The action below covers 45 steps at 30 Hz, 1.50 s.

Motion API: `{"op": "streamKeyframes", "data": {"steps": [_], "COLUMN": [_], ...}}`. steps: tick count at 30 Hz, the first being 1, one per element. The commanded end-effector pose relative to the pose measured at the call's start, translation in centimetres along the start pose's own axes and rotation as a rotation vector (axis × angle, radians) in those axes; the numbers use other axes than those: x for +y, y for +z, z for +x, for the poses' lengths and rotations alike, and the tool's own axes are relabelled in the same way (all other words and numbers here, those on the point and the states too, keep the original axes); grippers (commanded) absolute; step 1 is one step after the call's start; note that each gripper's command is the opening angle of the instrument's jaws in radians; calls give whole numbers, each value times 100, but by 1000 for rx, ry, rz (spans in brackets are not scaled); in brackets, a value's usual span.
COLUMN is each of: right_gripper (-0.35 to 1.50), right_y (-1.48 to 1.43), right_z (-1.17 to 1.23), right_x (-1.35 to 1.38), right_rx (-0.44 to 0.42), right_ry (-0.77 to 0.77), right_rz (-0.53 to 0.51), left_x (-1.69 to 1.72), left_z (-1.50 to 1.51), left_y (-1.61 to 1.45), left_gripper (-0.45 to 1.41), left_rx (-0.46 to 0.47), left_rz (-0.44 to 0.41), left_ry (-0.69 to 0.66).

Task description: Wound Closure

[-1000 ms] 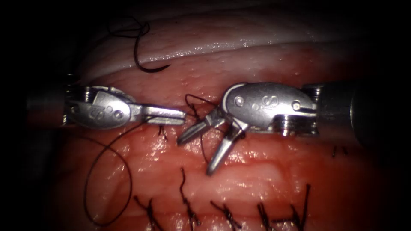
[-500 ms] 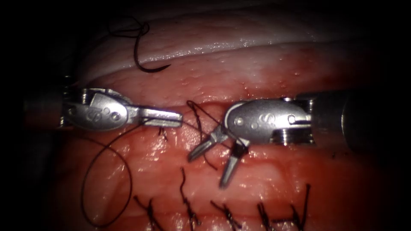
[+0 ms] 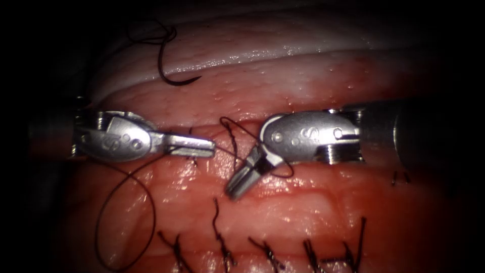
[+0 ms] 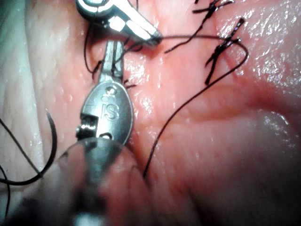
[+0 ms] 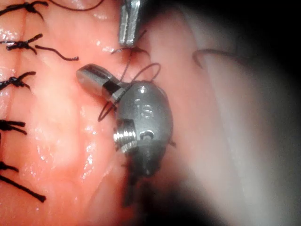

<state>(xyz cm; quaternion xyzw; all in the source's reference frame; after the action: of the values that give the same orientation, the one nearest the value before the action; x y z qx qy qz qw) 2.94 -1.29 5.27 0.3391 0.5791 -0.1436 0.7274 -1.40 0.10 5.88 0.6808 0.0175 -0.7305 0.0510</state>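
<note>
my left tool (image 3: 204,145) lies level on the left of the cut, jaws pressed together on the thread (image 3: 227,150) at their tip; from that pinch a strand runs right toward my right tool (image 3: 241,183). in the left wrist view the same tool (image 4: 113,66) points up at the other one, thread crossing at its tip.

my right tool comes in from the right and bends down and left over the tissue (image 3: 303,202). its jaws were spread wide a second ago; now they are drawn together, and thread is looped around the tool just behind them. in the right wrist view (image 5: 91,77) the loop lies across its neck; i cannot tell if any strand is caught between the jaws.

the needle (image 3: 169,71) lies free on the pale upper tissue, well apart from both tools, held by neither and not in the tissue. it has not moved. a long slack loop of thread hangs down on the left. tied stitches (image 3: 222,247) sit in a row along the lower edge.
</note>
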Motion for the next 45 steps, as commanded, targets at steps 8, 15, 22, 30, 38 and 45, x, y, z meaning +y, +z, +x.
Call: {"op": "streamKeyframes", "data": {"steps": [8,15,22,30,38,45], "right_gripper": [-35,-35,-35,-35,-35,-35], "right_y": [-7,-27,-52,-63,-63,-59], "right_z": [7,9,1,-11,-13,-13], "right_x": [17,31,57,73,80,89], "right_rx": [57,129,157,167,156,135], "right_ry": [36,87,123,168,204,239], "right_rz": [-35,-124,-198,-254,-309,-367], "left_x": [22,51,87,121,160,183], "left_z": [0,12,42,80,126,149], "left_y": [8,16,25,44,82,107], "left_gripper": [-45,-45,-45,-45,-45,-45], "left_rx": [-7,-29,-36,-14,59,119], "left_rz": [1,-41,-131,-246,-374,-449], "left_ry": [-2,-7,5,17,65,68]}}
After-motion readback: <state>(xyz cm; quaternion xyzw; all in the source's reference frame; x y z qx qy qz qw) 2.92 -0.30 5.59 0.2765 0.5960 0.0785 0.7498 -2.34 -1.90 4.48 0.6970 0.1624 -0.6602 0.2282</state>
